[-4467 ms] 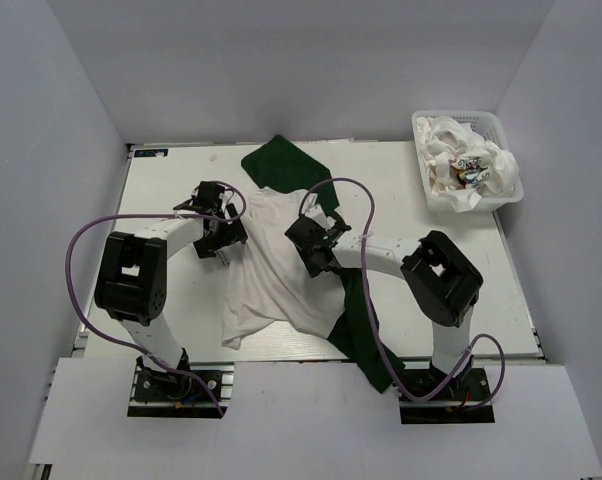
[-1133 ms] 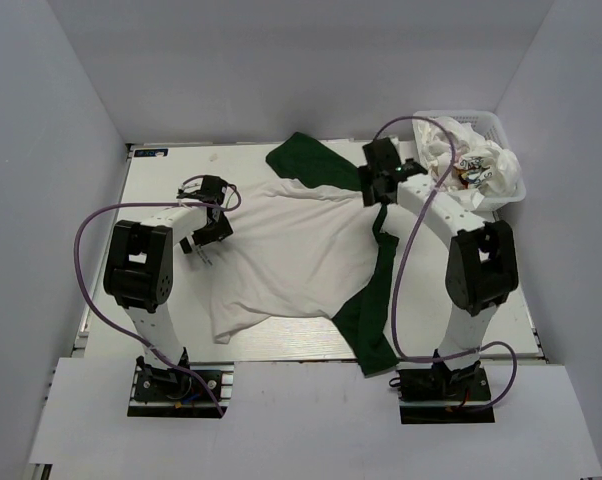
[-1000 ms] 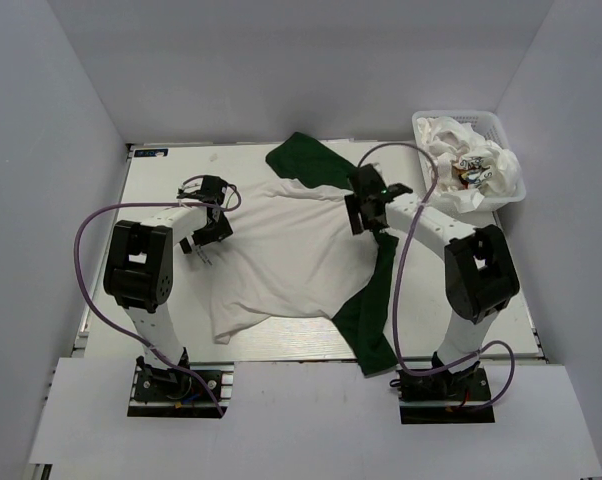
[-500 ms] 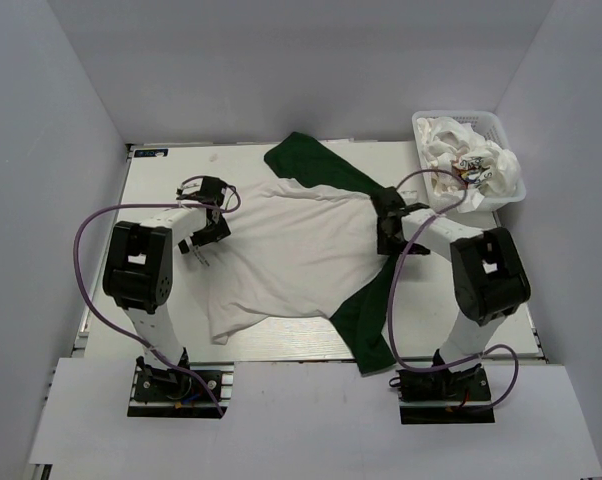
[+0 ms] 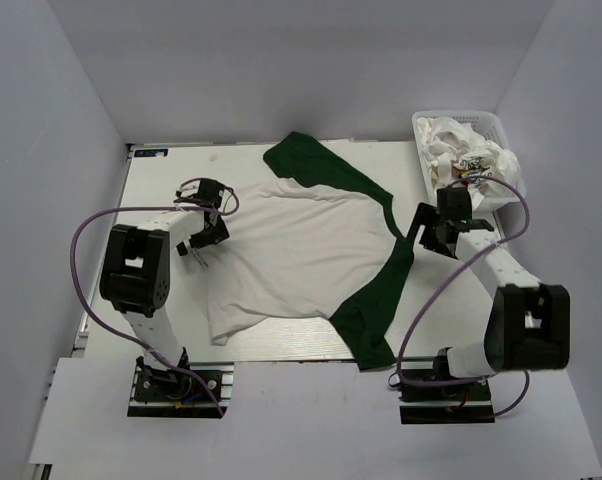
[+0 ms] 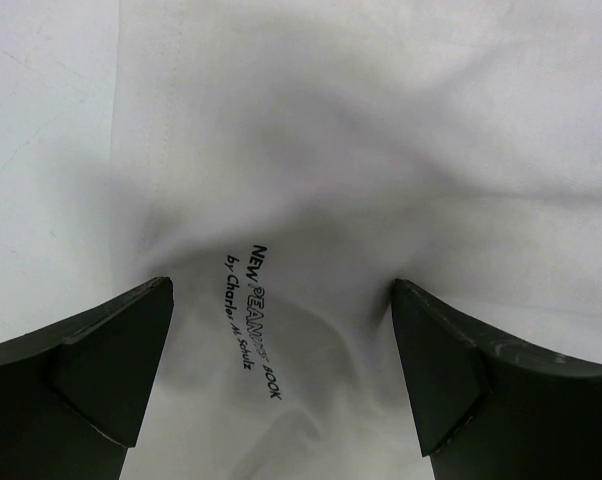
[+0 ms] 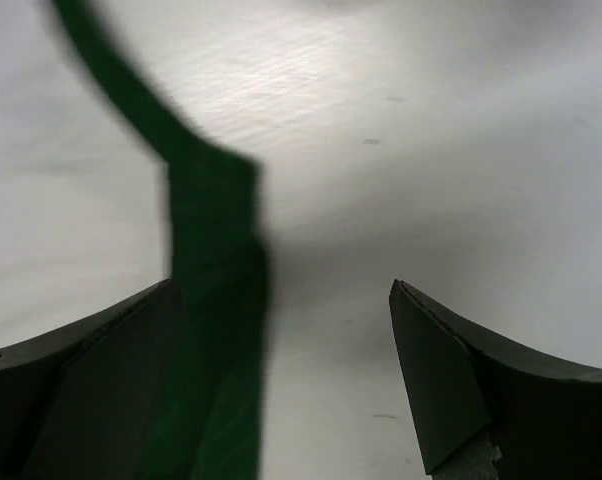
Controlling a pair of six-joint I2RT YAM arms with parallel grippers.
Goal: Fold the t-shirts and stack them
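Observation:
A white t-shirt [image 5: 301, 250] with dark green sleeves [image 5: 326, 172] lies spread on the table. One sleeve runs along the shirt's right side down to the near edge [image 5: 376, 315]. My left gripper [image 5: 198, 246] hovers open over the shirt's left edge. In the left wrist view the black printed text [image 6: 251, 310] lies between its fingers [image 6: 106, 365], and the left gripper [image 6: 281, 385] holds nothing. My right gripper [image 5: 427, 238] stands open just right of the green sleeve [image 7: 213, 300], and the right gripper [image 7: 281, 385] is empty. More t-shirts [image 5: 459, 150] are bunched in the basket.
The white lattice basket [image 5: 419, 135] stands at the back right corner of the table [image 5: 161, 190]. Purple cables loop from both arms. White walls close in the sides and back.
My right gripper has moved from the shirt's upper right, near the collar, out to the right. The green sleeve now lies stretched further right. The left arm has moved slightly left.

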